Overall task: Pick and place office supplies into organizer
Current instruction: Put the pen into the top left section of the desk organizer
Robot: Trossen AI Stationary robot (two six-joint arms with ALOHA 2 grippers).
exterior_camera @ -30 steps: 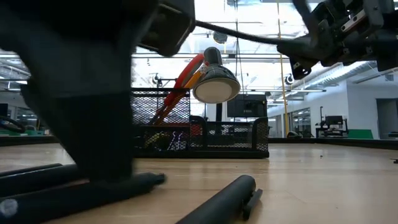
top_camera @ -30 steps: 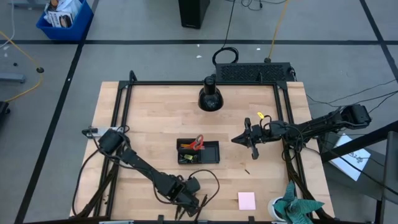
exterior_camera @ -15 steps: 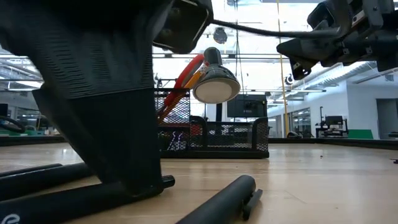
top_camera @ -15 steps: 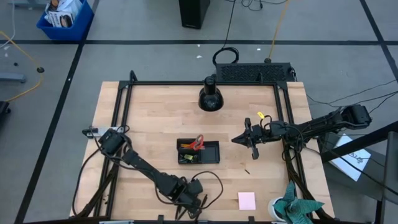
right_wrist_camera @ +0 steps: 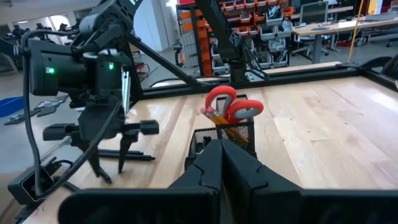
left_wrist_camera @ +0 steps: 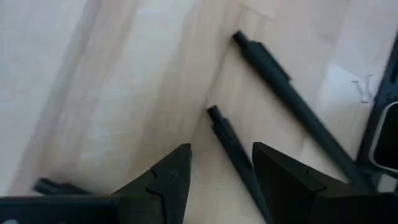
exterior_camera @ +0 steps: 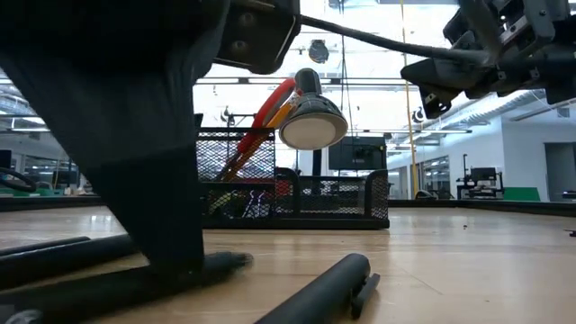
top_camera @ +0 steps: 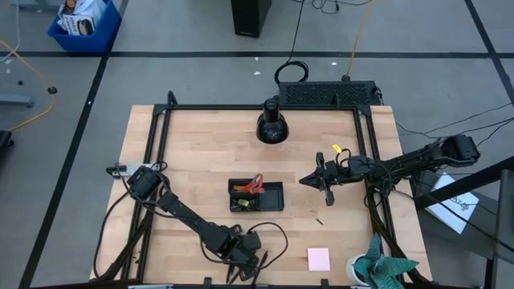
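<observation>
The black organizer (top_camera: 255, 195) stands mid-table with red-handled scissors (top_camera: 254, 185) and orange pencils upright in it; the right wrist view shows the scissors (right_wrist_camera: 227, 106) too. Three thin dark pens (left_wrist_camera: 231, 149) (left_wrist_camera: 292, 99) lie on the wood by the near edge. My left gripper (top_camera: 257, 260) (left_wrist_camera: 221, 149) is low over them and open, its fingers on either side of the middle pen. My right gripper (top_camera: 303, 181) (right_wrist_camera: 217, 149) hovers shut, right of the organizer, raised off the table (exterior_camera: 416, 76). A pink sticky-note pad (top_camera: 318, 258) lies flat near the near edge.
A round black dome-shaped object (top_camera: 271, 127) stands toward the far edge. A teal-green cloth (top_camera: 385, 269) sits at the near right corner. A small yellow tag is on the right arm's cable and a tiny dark item (top_camera: 319, 218) lies right of the organizer. Black frame rails run along the table's sides.
My left gripper has swung a little sideways and back low over the pens by the near edge, staying open. The right arm has kept still.
</observation>
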